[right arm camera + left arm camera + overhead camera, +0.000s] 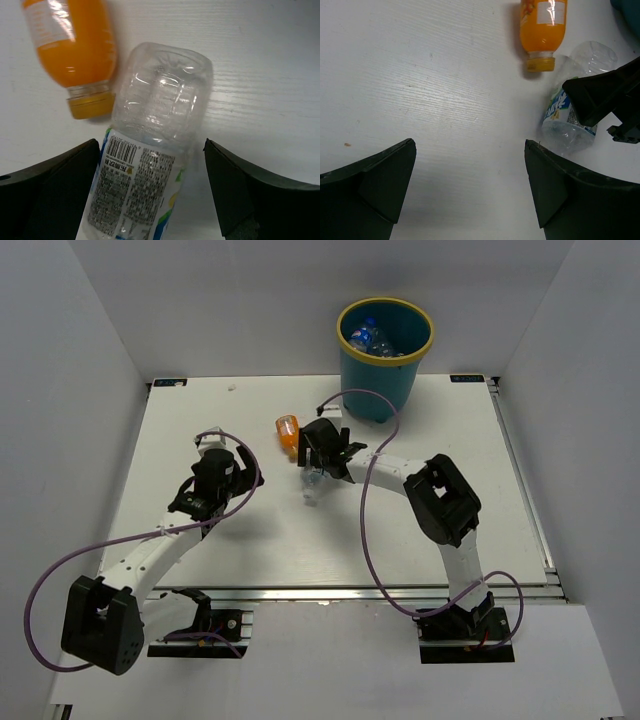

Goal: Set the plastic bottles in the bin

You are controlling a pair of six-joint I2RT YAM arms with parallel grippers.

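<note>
The teal bin (380, 375) with a yellow rim stands at the table's far edge, with several clear bottles (372, 339) inside. A short orange bottle (288, 433) lies on the table, also in the left wrist view (543, 30) and the right wrist view (75, 45). Beside it lies a clear bottle with a printed label (313, 487) (567, 122) (157, 115). My right gripper (320, 465) (150, 190) is open, its fingers on either side of this bottle's labelled part. My left gripper (212, 468) (470, 185) is open and empty over bare table, left of both bottles.
Purple cables loop from both arms over the table (450, 430). The bin's teal wall shows at the top right corner of the left wrist view (630, 10). White walls enclose the table on three sides.
</note>
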